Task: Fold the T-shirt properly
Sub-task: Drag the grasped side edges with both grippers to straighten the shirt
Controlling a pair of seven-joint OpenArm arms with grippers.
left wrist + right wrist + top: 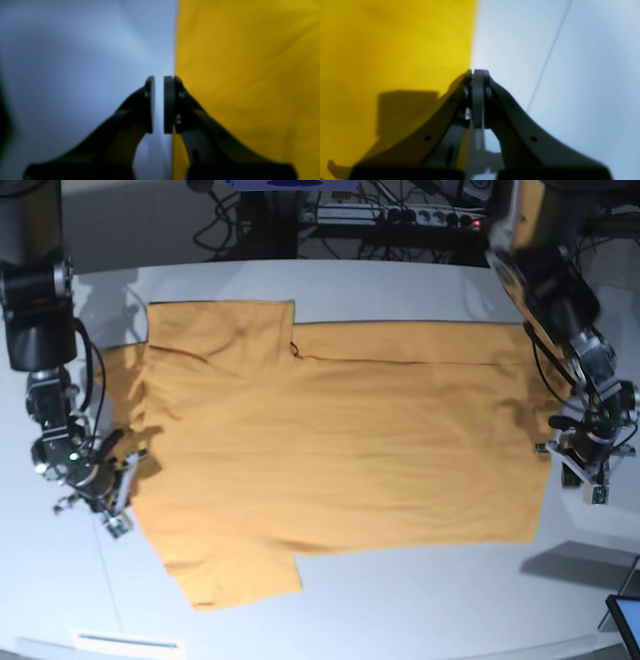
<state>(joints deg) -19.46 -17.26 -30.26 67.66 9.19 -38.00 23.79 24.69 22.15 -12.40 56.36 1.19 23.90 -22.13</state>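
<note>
Pale grey table (400, 290) fills the scene, with cables and a power strip (400, 218) along its far edge. Spread flat across the middle lies the T-shirt (330, 450), orange-yellow, collar end to the left and hem to the right. At the shirt's left edge sits the right pincer (472, 72), pads pressed together with no cloth seen between them. At the hem on the right sits the left pincer (159, 82), nearly closed, a thin gap between its pads, just beside the cloth edge.

readable text: none in any view
t-shirt (340, 440): plain, no print or lettering legible
desk (400, 600): no legible marks
</note>
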